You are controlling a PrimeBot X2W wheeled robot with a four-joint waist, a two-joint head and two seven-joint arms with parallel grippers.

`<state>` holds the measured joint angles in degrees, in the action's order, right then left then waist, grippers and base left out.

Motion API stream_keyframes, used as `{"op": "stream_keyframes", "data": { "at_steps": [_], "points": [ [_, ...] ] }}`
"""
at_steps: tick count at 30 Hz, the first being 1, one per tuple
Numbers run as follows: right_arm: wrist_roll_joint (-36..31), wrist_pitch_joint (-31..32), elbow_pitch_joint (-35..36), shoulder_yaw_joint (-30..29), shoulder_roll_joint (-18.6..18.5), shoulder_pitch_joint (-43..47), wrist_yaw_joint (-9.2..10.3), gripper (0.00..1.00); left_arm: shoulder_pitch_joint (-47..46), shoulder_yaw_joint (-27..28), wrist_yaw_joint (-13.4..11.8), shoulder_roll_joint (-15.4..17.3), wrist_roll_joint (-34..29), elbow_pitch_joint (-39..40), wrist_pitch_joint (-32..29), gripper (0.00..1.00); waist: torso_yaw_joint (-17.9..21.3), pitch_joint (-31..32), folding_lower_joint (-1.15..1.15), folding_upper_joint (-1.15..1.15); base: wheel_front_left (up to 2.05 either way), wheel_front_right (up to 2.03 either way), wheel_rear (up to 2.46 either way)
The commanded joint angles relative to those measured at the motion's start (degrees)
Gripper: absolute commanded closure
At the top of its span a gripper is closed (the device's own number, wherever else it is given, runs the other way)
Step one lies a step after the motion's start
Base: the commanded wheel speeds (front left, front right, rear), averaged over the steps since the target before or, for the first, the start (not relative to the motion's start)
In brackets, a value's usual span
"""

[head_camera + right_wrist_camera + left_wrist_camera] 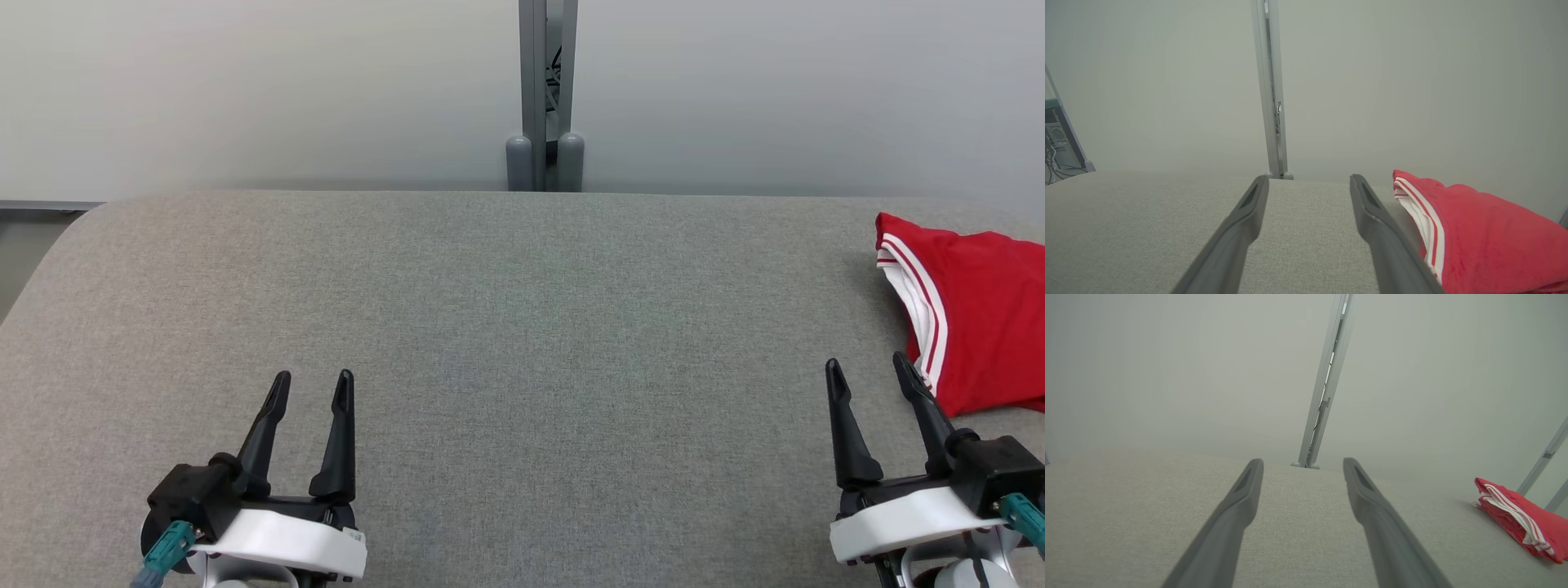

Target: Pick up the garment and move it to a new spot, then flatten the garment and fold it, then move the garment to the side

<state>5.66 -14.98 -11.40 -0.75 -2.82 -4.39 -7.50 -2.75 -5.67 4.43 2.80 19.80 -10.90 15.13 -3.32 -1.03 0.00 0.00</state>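
At the far right of the table (522, 343), found the garment (984, 318) lying in a folded red stack, white-striped hem turned left, partly past the frame's edge. Judged the likeliest slip from here a shallow pinch: could have caught only the top layer or the hem, let the rest trail, and dragged the stack off the right edge instead of lifting it clear. Could also have snagged the table's grey fabric by dipping too low. Judged a one-armed grab risky as well, with the left gripper (313, 376) well apart at the near left and too far off to share the load. Showed that left gripper low over the table, pointing far, jaws spread wide and clasping nothing. Showed the right gripper (867, 361) at the near right in the same pose, jaws likewise spread and empty, its right side just beside the garment's near-left corner; could not tell whether touching.
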Motion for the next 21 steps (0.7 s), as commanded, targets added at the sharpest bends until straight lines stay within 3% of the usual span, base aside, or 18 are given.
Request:
{"op": "stream_keyframes", "data": {
  "at_steps": [1, 10, 21],
  "points": [
    [0.41, -0.23, 0.04, -0.15, -0.23, -0.10, 0.00, 0.00, -0.18, 0.07, -0.40, 0.24, -0.47, 0.20, -0.01, 0.00, 0.01, 0.04, 0.00, 0.00, 0.00, 0.00, 0.00],
    [0.43, -0.23, -0.38, -0.05, -0.22, -0.21, 0.00, 0.00, -0.30, -0.02, -1.79, 0.24, -1.38, 0.20, -0.01, 0.00, -0.09, 0.26, 0.00, 0.00, 0.00, 0.00, 0.00],
    [0.52, -0.23, -0.12, 0.49, -0.22, -0.36, 0.00, 0.00, 0.41, 0.60, 0.00, 0.24, -1.37, -0.91, -0.01, 0.00, -0.08, -0.09, 0.00, 0.00, 0.00, 0.00, 0.00]
  ]
}}
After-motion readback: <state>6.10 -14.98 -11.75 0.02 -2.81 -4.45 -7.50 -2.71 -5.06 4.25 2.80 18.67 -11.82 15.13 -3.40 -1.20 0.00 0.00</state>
